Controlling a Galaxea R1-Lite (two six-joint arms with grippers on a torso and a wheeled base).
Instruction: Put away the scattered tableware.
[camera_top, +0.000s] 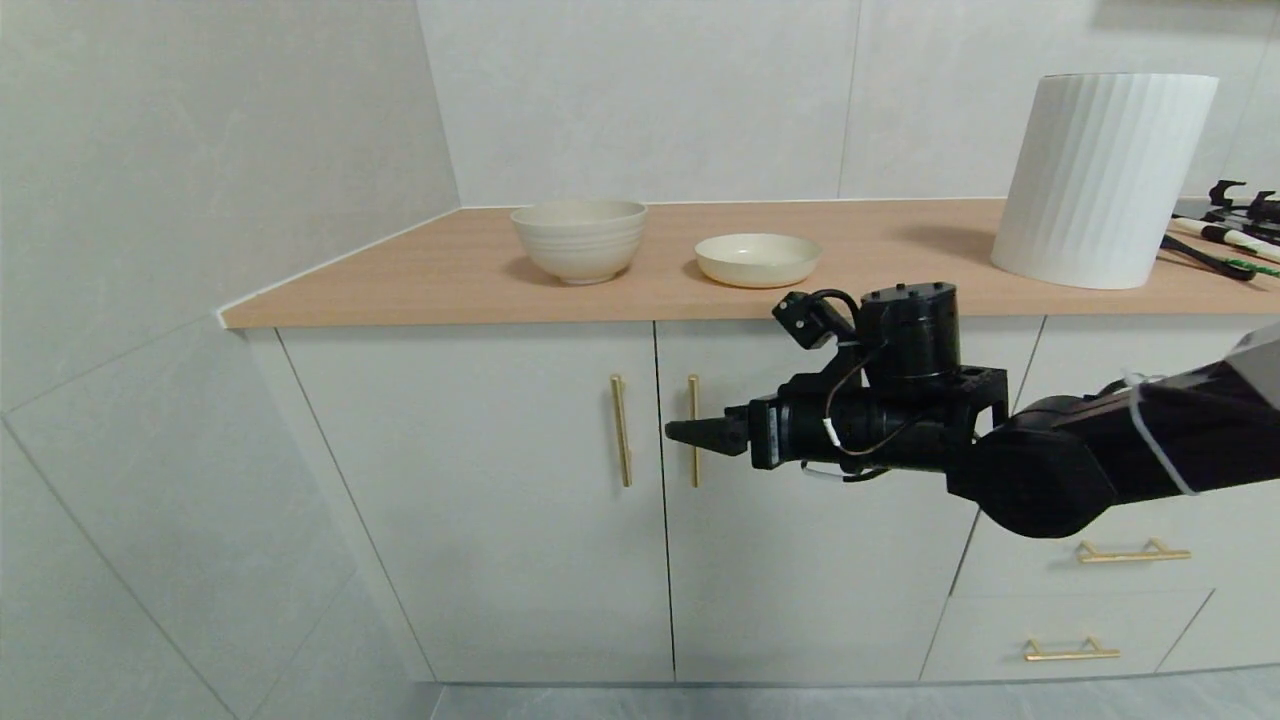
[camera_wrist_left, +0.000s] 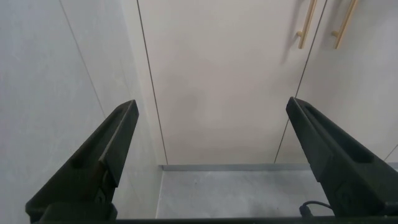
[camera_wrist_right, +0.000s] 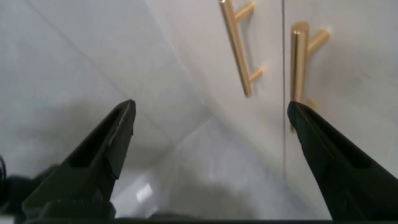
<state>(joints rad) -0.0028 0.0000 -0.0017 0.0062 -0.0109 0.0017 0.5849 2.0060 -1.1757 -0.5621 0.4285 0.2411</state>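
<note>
My right pincer (camera_top: 690, 433) spread wide, empty, tips at the right door's brass handle (camera_top: 693, 395). Ribbed bowl (camera_top: 579, 238) and shallow dish (camera_top: 758, 259) sit on the countertop (camera_top: 420, 290) above that handle. Risk: handle lines up with one finger, not the gap; closing may glance off.
</note>
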